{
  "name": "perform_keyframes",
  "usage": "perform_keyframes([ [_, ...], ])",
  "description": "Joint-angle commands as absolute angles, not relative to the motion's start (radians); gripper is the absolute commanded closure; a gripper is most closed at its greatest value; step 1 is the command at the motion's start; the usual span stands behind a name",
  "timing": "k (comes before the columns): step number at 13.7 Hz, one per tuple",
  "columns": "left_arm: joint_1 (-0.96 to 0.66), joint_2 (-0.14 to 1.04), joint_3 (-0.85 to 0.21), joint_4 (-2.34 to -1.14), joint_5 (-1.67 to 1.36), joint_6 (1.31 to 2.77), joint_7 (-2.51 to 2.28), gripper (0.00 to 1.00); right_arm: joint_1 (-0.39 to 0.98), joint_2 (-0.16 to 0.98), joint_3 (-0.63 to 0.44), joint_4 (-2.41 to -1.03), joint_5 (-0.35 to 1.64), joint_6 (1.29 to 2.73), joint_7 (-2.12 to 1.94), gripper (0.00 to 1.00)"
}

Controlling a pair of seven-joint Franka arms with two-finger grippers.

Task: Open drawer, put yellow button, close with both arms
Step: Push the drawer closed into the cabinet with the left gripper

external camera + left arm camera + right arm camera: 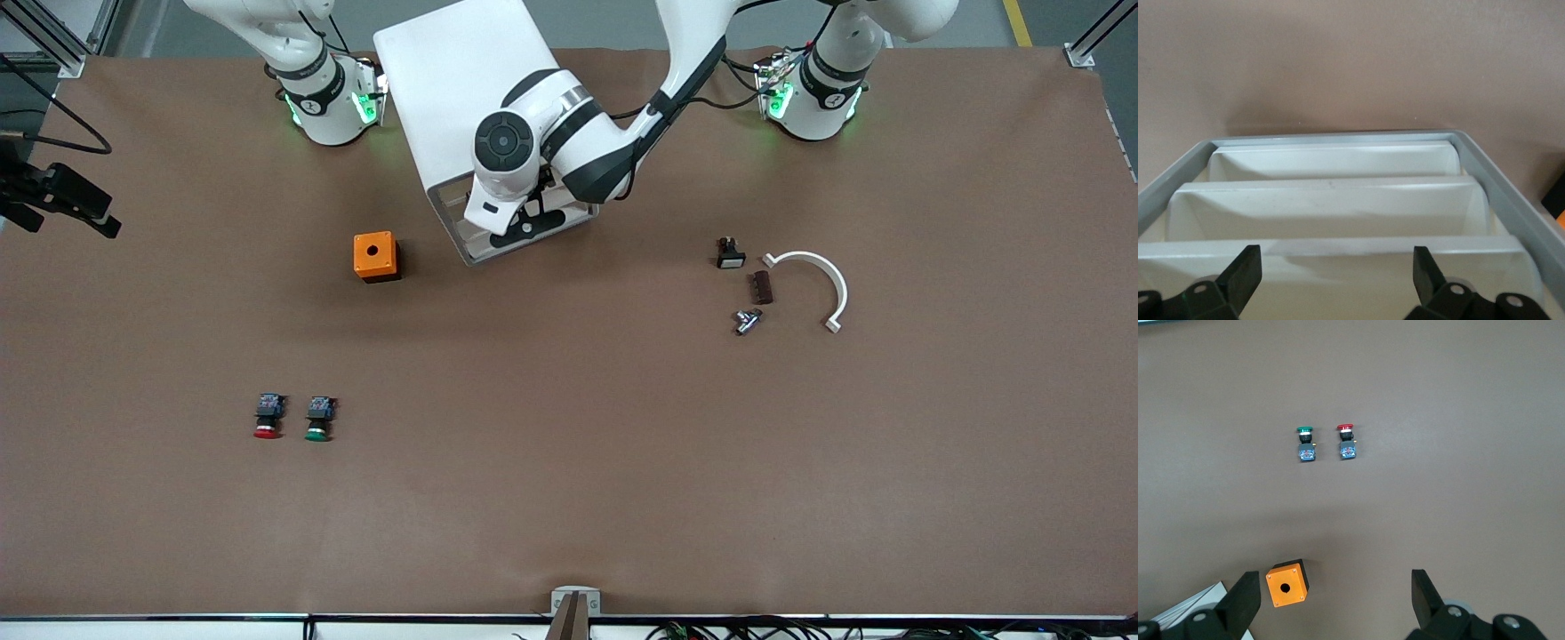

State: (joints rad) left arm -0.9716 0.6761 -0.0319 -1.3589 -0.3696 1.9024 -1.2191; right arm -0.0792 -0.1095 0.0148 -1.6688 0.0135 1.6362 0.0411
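Though sought in every view, cannot tell where the yellow button lies. Shows the left gripper [526, 222] hanging over the front of the white cabinet [444, 80], its fingers [1245, 273] wide apart and gripping nothing. Looks down on stacked drawer fronts, with the drawer [1338, 248] uppermost, just under those fingers. Cannot tell whether quite closed. Shows the right gripper [1336, 587] up over the table [569, 498], fingers apart, empty, above the orange box [1286, 584]. Places the red button [268, 416] and green button [318, 418] side by side, nearer to the front camera than the box. Shows a white curved piece [822, 276] toward the left arm's end.
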Motion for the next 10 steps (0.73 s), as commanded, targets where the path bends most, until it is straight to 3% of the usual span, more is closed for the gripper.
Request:
perform_keyframes([
  [1, -0.869, 0.657, -0.037, -1.358, -0.359, 1.891, -1.203, 0.00, -0.089, -0.114, 0.028, -1.663, -0.002, 1.638, 0.031, 0.00],
  [10, -0.495, 0.502, -0.037, -1.351, -0.035, 1.809, -0.912, 0.00, -0.091, -0.112, 0.028, -1.664, -0.002, 1.643, 0.031, 0.00],
])
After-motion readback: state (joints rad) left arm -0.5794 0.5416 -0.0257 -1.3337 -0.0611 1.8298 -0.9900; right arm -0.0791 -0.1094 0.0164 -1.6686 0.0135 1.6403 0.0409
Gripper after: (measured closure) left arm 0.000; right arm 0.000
